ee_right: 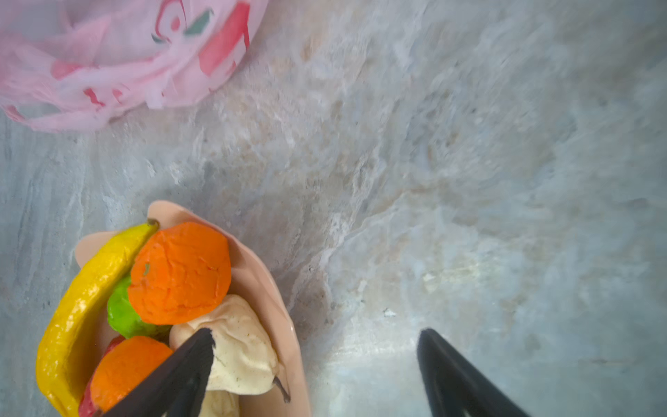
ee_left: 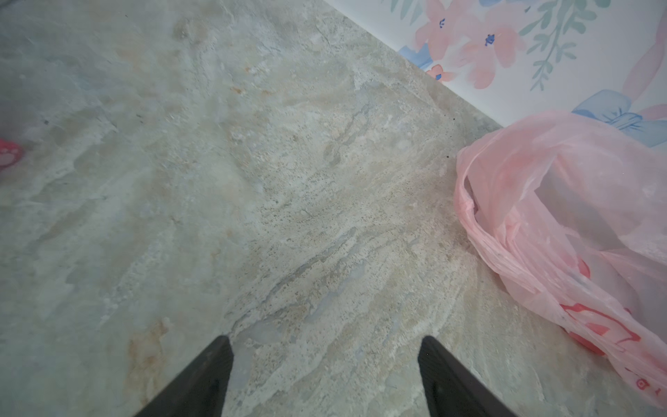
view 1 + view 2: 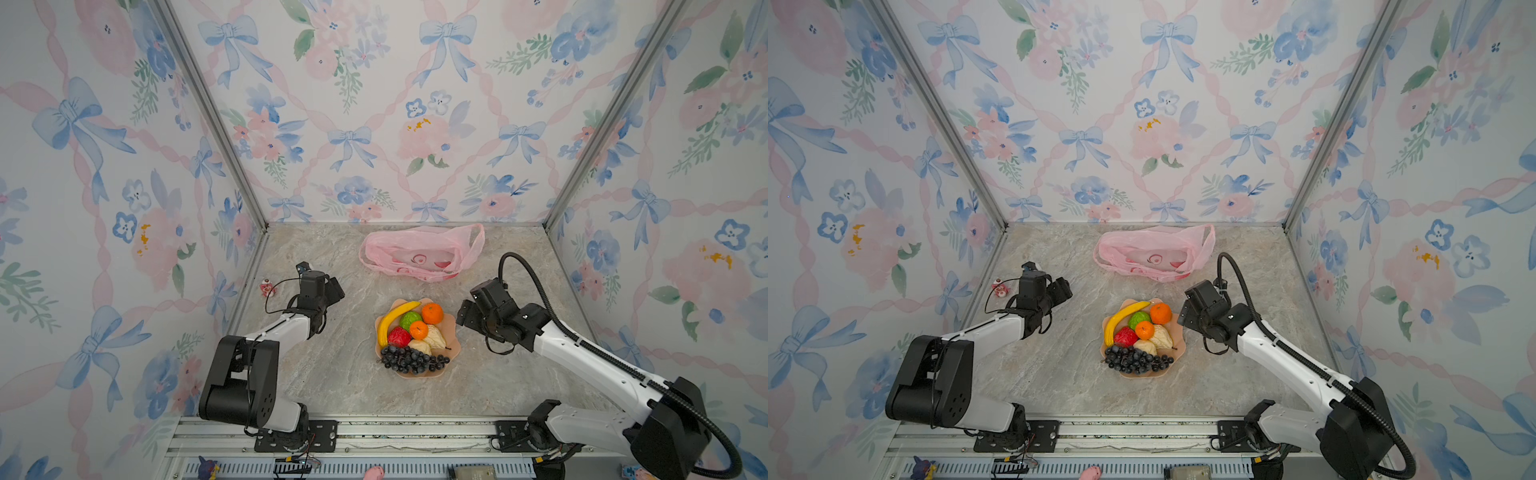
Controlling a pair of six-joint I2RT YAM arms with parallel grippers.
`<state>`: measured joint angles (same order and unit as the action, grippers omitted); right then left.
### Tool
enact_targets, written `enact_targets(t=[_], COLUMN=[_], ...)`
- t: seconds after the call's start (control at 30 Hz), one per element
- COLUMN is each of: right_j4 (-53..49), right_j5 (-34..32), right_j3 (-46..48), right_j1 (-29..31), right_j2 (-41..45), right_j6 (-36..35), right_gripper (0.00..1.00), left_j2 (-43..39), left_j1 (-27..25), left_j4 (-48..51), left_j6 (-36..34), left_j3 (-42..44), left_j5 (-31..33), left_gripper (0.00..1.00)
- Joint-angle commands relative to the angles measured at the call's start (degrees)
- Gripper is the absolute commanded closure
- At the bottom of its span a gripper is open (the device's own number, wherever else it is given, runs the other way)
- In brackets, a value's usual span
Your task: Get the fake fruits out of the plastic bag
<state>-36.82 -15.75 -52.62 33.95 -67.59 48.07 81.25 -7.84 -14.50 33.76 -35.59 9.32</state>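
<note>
The fruits [image 3: 411,336] sit heaped on the plate [image 3: 452,332] mid-table, banana [image 3: 395,322] slanting, tip toward back right. The bag [image 3: 419,251] lies slack behind, long side running left-right. The left gripper [image 2: 325,341] and right gripper [image 1: 317,332] gape, holding nothing.

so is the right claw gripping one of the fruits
No, in the right wrist view the right claw stands wide open beside the plate, with no fruit between its jaws.

3 walls [image 3: 374,62] papered with pink flowers and blue bows enclose a grey-beige marbled table [image 3: 340,374], evenly lit.
</note>
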Motion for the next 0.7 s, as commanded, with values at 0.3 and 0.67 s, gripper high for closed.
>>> enact_targets(t=[0.3, 0.67], right_j4=[35.1, 60.4], right_j5=[-14.1, -7.7], right_j3=[10.1, 17.1], right_j1=[-20.6, -26.7], right_j2=[3.1, -14.6], right_j6=[-40.3, -47.6], right_gripper=[0.03, 0.03], left_j2=[-18.0, -1.1], left_j1=[-2.1, -2.2], left_j4=[-16.2, -43.8], left_j6=[-19.5, -34.8], left_j3=[17.0, 20.9], left_j5=[29.4, 20.1], left_gripper=[0.02, 0.02])
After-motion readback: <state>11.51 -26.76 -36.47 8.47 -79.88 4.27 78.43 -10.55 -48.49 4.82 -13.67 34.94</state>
